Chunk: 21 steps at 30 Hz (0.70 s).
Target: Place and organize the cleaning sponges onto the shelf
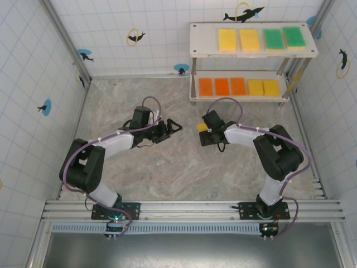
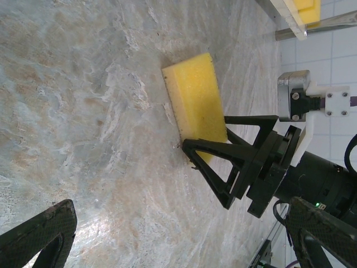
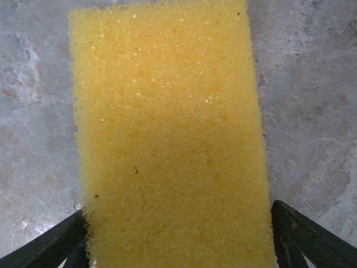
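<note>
Nine sponges [image 1: 238, 86] on shelf [image 1: 201, 40]; one yellow sponge [image 2: 195, 103] on table [image 1: 167, 176]

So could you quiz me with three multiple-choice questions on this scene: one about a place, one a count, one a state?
1. Where is the yellow sponge that is off the shelf?
A. On the table, between the right end effector's fingers.
B. Inside a bucket.
C. On top of an arm.

2. How many sponges lie on the top board?
A. Two.
B. Four.
C. Six.

3. How is the left end effector?
A. Open, empty.
B. Shut on a sponge.
C. Resting on the shelf.

Answers: 1 A, both wrist views show it there. 2 B, two yellow, two green. 3 A, its fingers stand apart with nothing between.
</note>
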Tool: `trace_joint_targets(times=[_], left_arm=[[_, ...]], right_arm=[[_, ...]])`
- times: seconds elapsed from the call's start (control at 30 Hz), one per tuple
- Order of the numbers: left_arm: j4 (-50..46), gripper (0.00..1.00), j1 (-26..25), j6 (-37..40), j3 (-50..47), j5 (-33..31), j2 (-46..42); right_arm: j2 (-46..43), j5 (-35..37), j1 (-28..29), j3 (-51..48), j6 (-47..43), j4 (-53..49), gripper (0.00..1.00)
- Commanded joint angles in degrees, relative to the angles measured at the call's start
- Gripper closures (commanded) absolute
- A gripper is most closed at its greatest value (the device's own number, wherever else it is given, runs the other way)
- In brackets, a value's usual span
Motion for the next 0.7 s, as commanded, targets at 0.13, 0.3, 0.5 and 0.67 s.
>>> trace_joint_targets(times=[0.13,0.3,0.5,0.67], left_arm=[[0.73,0.02,-0.17,0.52,-0.42,-0.18,0.52],[0.91,0.02,-0.27,0.53,-0.69,-0.07,0.45],[0.73,0.02,-0.24,0.53,-0.51,-0.06,0.51],[0.51,0.02,-0.23,0.35,-0.12,-0.11,0.78]], right_arm=[[-0.30,-0.47,-0.15,-4.31,1.41,1.49,0.27],[-0.57,-0.38,-0.08,-6.13,2.36,2.91,0.31],[-1.34,-0.39,0.02,-7.67,2.67,5.66,0.35],[-2.88,-0.56,0.02,-8.61,2.72,7.19,0.37]])
